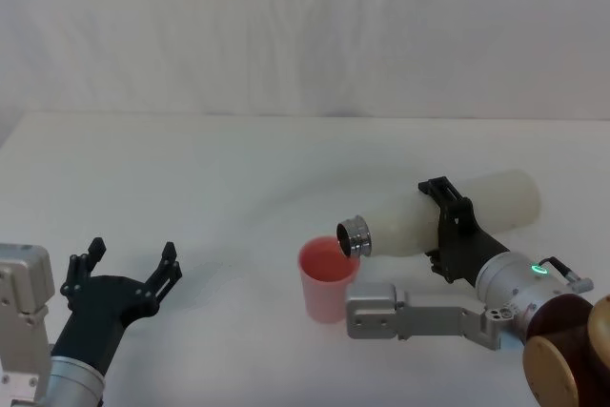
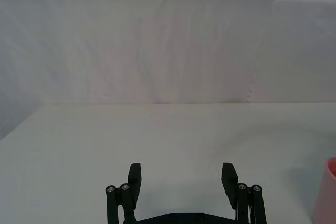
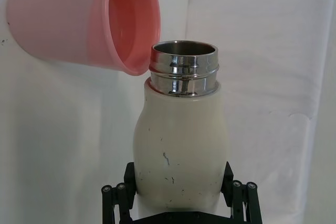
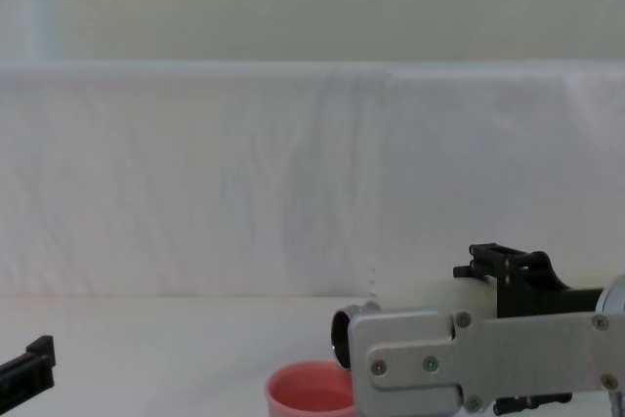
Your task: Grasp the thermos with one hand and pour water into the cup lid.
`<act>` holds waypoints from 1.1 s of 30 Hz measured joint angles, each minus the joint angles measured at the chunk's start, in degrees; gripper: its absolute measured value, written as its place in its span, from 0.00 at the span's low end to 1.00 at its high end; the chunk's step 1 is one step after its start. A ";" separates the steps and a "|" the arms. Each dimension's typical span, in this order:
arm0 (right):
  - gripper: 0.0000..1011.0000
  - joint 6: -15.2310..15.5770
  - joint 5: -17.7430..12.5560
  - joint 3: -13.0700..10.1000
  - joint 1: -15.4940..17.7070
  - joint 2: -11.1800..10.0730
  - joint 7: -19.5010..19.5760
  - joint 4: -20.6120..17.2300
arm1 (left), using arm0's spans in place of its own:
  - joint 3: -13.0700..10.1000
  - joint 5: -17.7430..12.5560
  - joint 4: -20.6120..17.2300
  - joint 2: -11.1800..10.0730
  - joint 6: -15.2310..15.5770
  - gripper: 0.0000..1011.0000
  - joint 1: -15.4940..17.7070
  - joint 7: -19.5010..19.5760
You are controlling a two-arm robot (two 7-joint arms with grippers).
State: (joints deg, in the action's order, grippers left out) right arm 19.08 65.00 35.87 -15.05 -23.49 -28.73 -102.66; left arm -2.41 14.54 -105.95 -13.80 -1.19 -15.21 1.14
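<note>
Above the cup lid (image 1: 328, 278), thermos (image 1: 448, 214) tipped sideways, right hand (image 1: 448, 232) clamping it

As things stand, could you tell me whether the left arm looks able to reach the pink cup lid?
Probably yes. The left gripper is open and empty, with bare table between it and the cup lid. From above, though, the thermos, held tipped by the right gripper, has its neck over the rim.

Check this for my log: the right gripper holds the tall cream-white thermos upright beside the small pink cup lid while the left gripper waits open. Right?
Not upright. The head view shows the right gripper holding the tall cream-white thermos tipped nearly horizontal, steel neck over the small pink cup lid. The left gripper does wait open.
</note>
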 joint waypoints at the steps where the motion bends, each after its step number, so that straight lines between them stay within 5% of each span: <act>1: 0.95 0.00 0.09 0.03 -0.02 -0.02 -0.04 -0.02 | 0.00 0.00 0.00 0.00 0.00 0.99 0.00 0.00; 33: 0.95 0.01 2.10 0.94 -0.73 -0.39 -0.58 0.04 | 0.00 0.00 0.00 0.00 0.00 0.99 0.00 0.00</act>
State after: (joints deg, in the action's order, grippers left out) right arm 19.09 67.11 36.82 -15.78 -23.88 -29.31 -102.62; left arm -2.41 14.54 -105.95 -13.80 -1.19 -15.21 1.14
